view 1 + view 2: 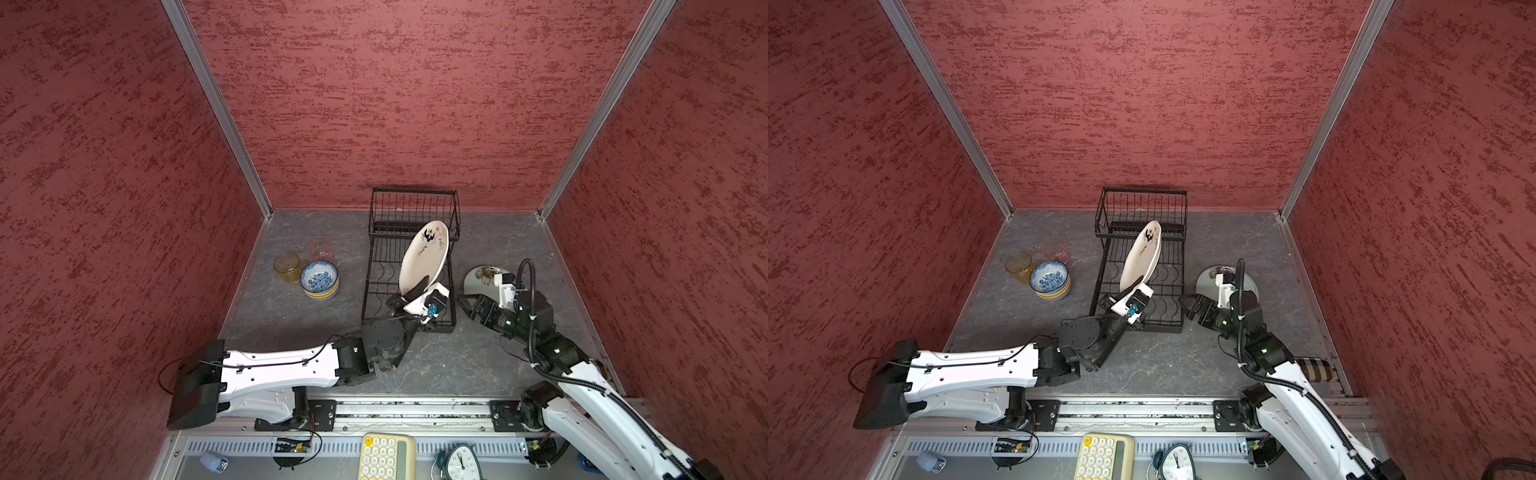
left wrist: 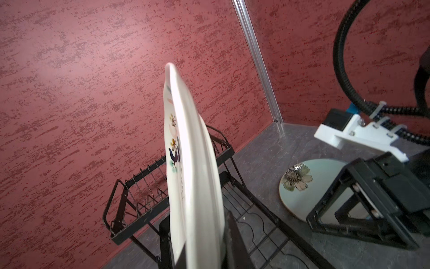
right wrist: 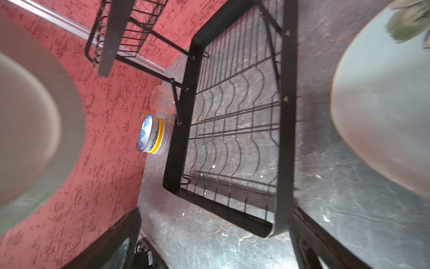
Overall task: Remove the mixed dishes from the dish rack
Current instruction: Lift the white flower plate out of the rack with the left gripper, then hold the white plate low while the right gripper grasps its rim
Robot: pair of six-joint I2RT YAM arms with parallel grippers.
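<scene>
Pinching the white printed plate (image 1: 424, 257) by its lower rim, left gripper (image 1: 410, 293) holds it on edge over the dish rack (image 1: 368, 282) flat tray. Right gripper (image 1: 466, 306) stands spread wide near pale green plate (image 1: 478, 279).

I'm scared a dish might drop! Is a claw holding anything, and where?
The left claw pinches the printed white plate by its lower rim. The right claw is open, holding nothing.

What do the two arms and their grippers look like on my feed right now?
Both arms have white shells and black joints. The left arm carries a thin black cable clipped along it; the right arm a ribbed black hose. The left gripper and right gripper are mostly black and wedge-shaped.
</scene>
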